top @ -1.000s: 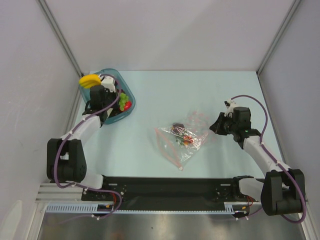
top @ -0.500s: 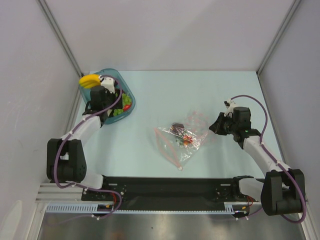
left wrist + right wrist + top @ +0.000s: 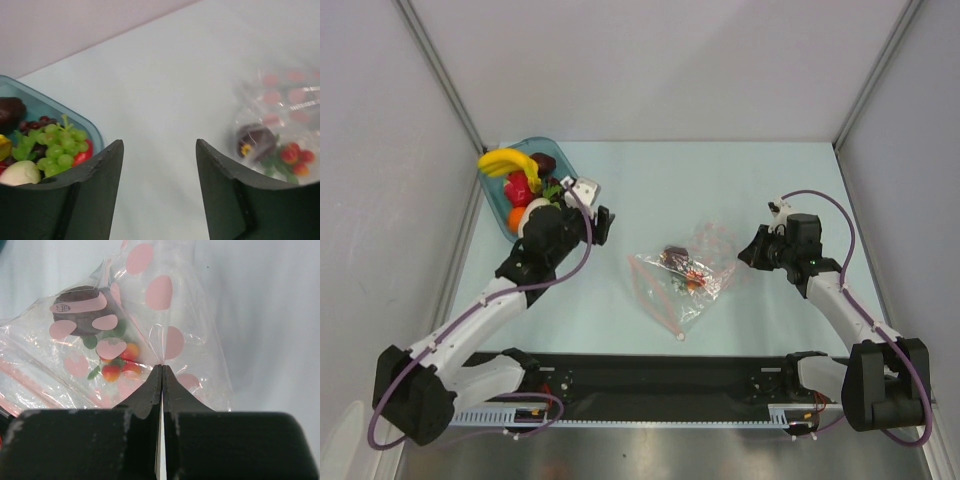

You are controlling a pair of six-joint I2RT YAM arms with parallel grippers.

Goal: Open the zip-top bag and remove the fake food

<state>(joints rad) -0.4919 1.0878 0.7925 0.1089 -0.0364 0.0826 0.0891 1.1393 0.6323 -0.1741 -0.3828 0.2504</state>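
Right gripper (image 3: 162, 371) clamps the bag (image 3: 165, 292) by its edge, anchoring it; left gripper (image 3: 159, 150), spread and empty, faces the food (image 3: 112, 372) inside.

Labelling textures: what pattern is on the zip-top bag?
Pink dots on the clear zip-top bag; right wrist view.

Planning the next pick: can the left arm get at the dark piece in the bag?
Probably as far as the zip-top bag: bare table lies between it and the open left gripper, and the right gripper pinches its edge. The dark piece sits inside the plastic; I cannot see an opening.
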